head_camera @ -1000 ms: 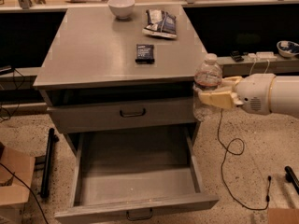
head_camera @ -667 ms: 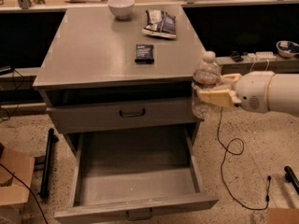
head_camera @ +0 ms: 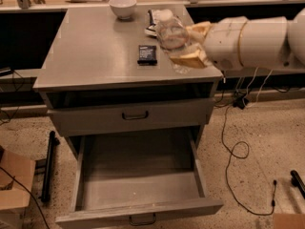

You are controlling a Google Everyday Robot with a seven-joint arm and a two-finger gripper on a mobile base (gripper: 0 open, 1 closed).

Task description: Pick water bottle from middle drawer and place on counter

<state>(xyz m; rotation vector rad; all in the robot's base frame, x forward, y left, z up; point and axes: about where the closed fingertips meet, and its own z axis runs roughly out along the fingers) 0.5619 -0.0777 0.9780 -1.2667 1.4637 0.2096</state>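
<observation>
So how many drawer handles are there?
2: one on the shut drawer under the counter, one on the open middle drawer below. The gripper holds the water bottle over the counter's right side.

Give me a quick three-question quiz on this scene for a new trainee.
1. True or false: the open middle drawer holds nothing.
2. Pick one. The gripper, jaws shut on the tilted water bottle, is: A) over the right side of the counter; B) down inside the drawer; C) by the floor cables.
3. Fill in: at the counter's back edge stands a white ____.

Key: 1 true. 2 A. 3 bowl.
</observation>
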